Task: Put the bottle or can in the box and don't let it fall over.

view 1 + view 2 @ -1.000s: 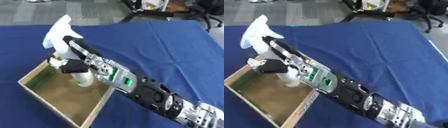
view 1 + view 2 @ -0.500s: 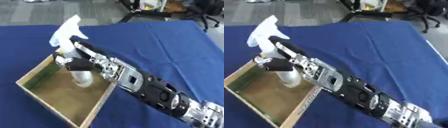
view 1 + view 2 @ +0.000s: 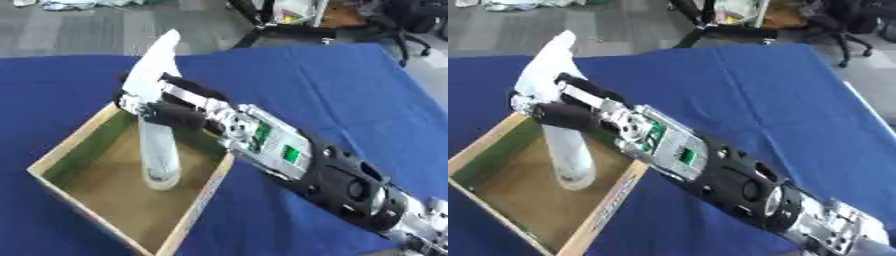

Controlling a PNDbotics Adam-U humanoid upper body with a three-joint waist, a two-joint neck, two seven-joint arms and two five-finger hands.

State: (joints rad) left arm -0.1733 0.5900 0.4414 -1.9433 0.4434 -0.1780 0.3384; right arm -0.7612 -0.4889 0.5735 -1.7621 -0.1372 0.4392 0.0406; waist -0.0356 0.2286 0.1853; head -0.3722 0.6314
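Right arm (image 3: 297,160): black shell, silver plates (green marks, perhaps lights); black and silver fingers (image 3: 153,65).

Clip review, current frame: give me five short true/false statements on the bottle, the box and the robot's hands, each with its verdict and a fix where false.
1. The bottle stands with its base on the floor of the box. True.
2. The bottle lies flat on the blue tablecloth outside the box. False: it is inside the box, roughly upright, leaning a little.
3. The right hand is at the bottle's top end. True.
4. The left hand is holding the box's rim. False: no left hand shows in either view.
5. The box sits on the right half of the table. False: it is at the left, with the arm reaching in from the lower right.
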